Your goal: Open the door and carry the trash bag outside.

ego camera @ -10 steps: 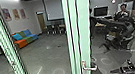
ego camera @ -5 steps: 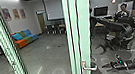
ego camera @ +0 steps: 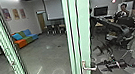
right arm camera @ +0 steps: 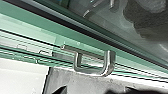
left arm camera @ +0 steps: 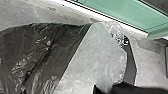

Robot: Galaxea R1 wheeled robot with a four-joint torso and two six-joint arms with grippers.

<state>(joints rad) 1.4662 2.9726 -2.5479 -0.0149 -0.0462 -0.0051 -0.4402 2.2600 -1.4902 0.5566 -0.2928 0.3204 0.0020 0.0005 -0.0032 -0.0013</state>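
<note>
In the head view, a green-framed glass door [ego camera: 84,32] stands close, with a metal lever handle [ego camera: 89,67] low on its frame. My right gripper [ego camera: 103,66] is just right of the handle. In the right wrist view the bent handle [right arm camera: 92,70] lies ahead of my right gripper [right arm camera: 95,89], whose dark tips stand apart with nothing between them. The trash bag [left arm camera: 37,55] looms large in the left wrist view, black with whitish translucent plastic [left arm camera: 97,55] at one end. That plastic gathers at my left gripper [left arm camera: 107,87], shut on it.
Another green post [ego camera: 11,60] stands at the left. Through the glass are a colourful sofa [ego camera: 24,39], chairs [ego camera: 54,29] and a wall screen [ego camera: 53,9]. A person [ego camera: 123,10] shows small at the right, behind dark arm shapes [ego camera: 119,30] that look like reflections in the glass.
My right gripper has moved left and slightly up from the lower right, up to beside the door handle. The dark shapes in the glass have shifted too. The door has stayed still.
</note>
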